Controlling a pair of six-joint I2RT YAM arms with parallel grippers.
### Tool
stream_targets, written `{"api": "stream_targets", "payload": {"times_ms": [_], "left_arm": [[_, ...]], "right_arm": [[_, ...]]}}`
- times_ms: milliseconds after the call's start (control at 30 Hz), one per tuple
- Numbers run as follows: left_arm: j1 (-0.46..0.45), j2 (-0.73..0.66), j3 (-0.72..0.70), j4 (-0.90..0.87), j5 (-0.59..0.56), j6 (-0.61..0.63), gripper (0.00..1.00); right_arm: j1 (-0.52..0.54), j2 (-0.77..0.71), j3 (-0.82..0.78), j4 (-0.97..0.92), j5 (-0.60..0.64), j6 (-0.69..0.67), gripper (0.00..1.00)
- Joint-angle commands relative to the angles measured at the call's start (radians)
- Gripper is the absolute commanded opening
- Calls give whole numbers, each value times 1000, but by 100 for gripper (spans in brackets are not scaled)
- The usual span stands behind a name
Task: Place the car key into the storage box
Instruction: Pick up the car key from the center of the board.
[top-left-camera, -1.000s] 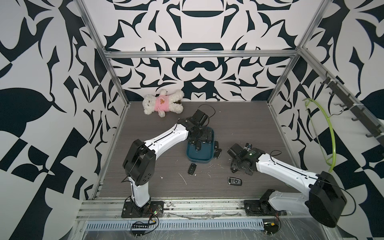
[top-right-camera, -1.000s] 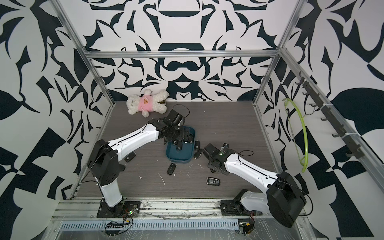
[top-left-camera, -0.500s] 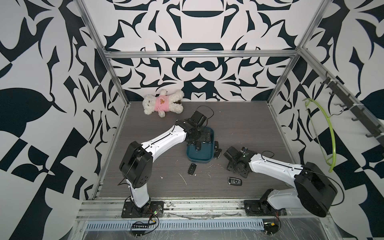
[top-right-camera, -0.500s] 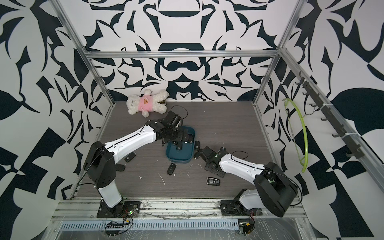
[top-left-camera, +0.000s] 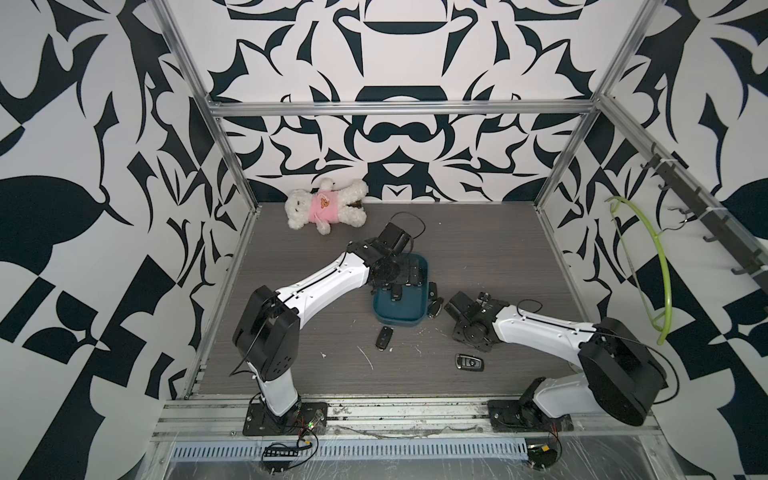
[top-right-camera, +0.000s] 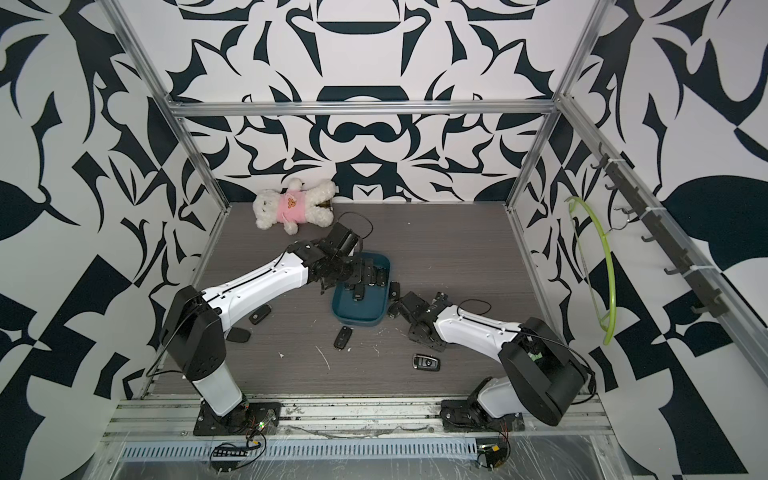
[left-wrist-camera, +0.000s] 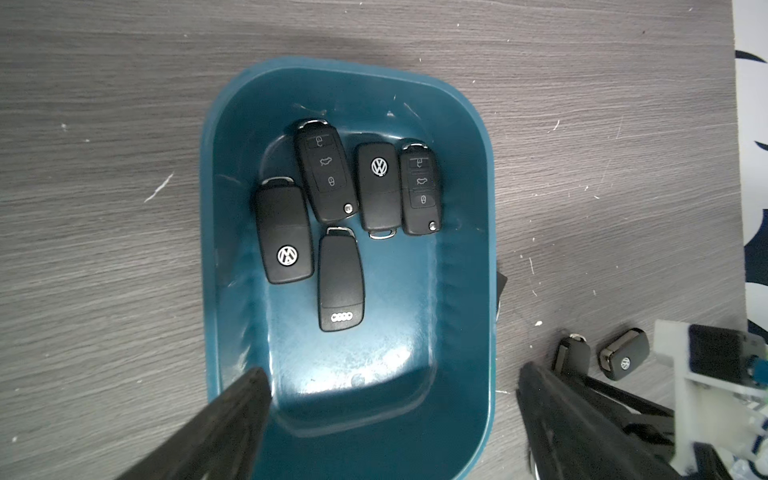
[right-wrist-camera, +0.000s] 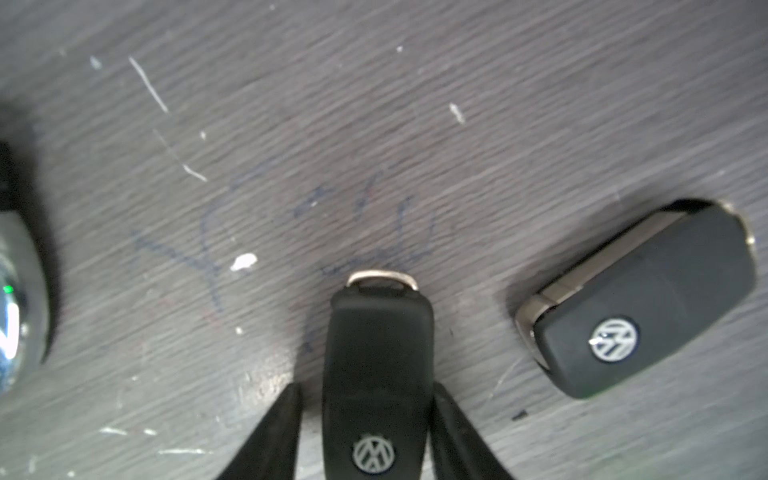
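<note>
Teal plastic storage box (left-wrist-camera: 484, 216) lies under splayed left claw (left-wrist-camera: 392, 372); right claw (right-wrist-camera: 365, 388) straddles car key (right-wrist-camera: 378, 345), grip unclear.

Teal-blue box (left-wrist-camera: 478, 291); black keys (left-wrist-camera: 340, 282); white bear (top-left-camera: 350, 208), pink shirt (top-left-camera: 321, 209); grey wood-grain table (top-left-camera: 478, 249); black-and-white leaf-patterned walls (top-left-camera: 395, 62); lime-green hanger (top-left-camera: 664, 270).

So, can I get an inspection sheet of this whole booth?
Surface: grey wood-grain table, white specks, pen scribbles.
Job's things: teal box holding five keys; loose keys around it, one a silver-edged key.
Clutter: teddy at the back.
Grippers: left jaws wide open over the box; right jaws straddle a VW key on the table, grip unclear.
Cables: black loop at the left wrist; wires at the bases.
Surroundings: black-and-white patterned walls, metal frame, green hanger on a hook rail.
</note>
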Motion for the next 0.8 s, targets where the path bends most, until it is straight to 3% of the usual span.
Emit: {"api": "stream_targets", "payload": {"times_ms": [0, 200, 500, 767], "left_arm": [[-3, -30, -12, -3, -3, -8, 99], [-2, -31, -12, -7, -6, -8, 99], [-2, -35, -8, 0, -22, -10, 99], [0, -115, -61, 23, -152, -37, 99]], "right_arm": [[4, 3, 14, -8, 33, -20, 48], [3, -23, 36, -52, 63, -36, 40], [5, -101, 125, -176, 125, -77, 38], [21, -64, 302, -219, 127, -163, 38]]}}
